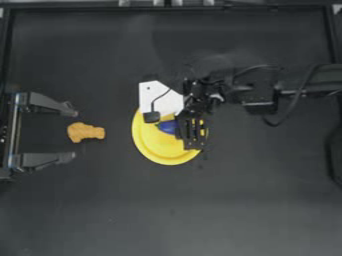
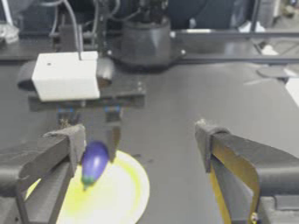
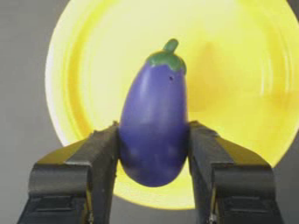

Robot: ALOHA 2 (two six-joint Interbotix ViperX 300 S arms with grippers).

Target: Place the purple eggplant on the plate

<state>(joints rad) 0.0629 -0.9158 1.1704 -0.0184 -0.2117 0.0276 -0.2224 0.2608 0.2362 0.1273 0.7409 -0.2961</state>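
Observation:
The purple eggplant (image 3: pixel 154 127) is pinched between the jaws of my right gripper (image 3: pixel 154 151), its green stem end pointing away from the wrist. It hangs over the yellow plate (image 3: pixel 245 87), which fills the right wrist view behind it. From above, the right gripper (image 1: pixel 179 127) reaches in from the right and sits over the plate (image 1: pixel 152 145) at the table's middle, with a bit of the eggplant (image 1: pixel 167 127) showing. The left wrist view shows the eggplant (image 2: pixel 93 162) held above the plate (image 2: pixel 116 197), stem down. My left gripper (image 1: pixel 70 132) stays parked at the left edge, open.
An orange-tan lumpy nugget piece (image 1: pixel 85 132) lies between the left gripper's fingers at the left. A white block on the right arm (image 1: pixel 159 97) overlaps the plate's far edge. The right arm and its cables (image 1: pixel 267 92) stretch across the right side.

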